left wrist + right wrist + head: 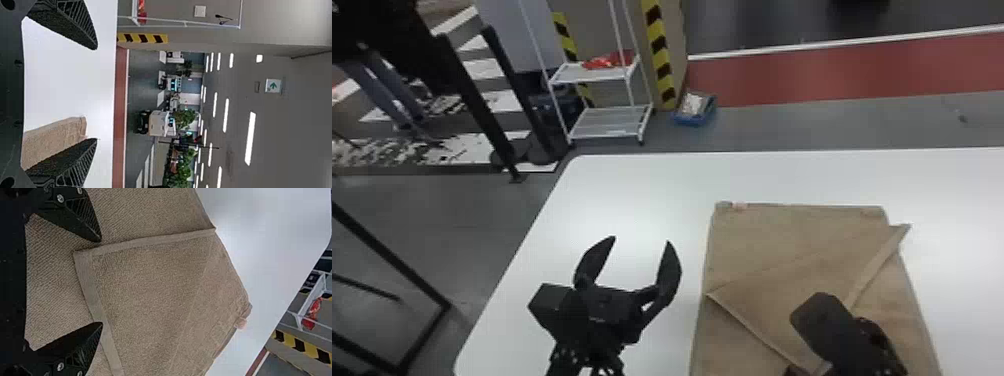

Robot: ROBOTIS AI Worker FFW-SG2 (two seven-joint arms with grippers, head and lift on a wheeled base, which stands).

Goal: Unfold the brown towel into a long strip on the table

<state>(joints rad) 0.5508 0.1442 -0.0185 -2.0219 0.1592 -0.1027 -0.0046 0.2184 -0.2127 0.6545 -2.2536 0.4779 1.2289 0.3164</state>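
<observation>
Both my jaws are standing open; the brown towel (782, 245) is lying part-folded on the desk (632, 190). I'm aiming to pinch only its loose top corner (87, 260), drawing it out low.

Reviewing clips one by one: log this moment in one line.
towel: on table, flap folded over | left gripper: open, left of towel | right gripper: open, over towel | unfolding: unfinished

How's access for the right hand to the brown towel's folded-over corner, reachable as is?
Likely yes: the right hand is open over the towel, and nothing lies on that corner.
</observation>
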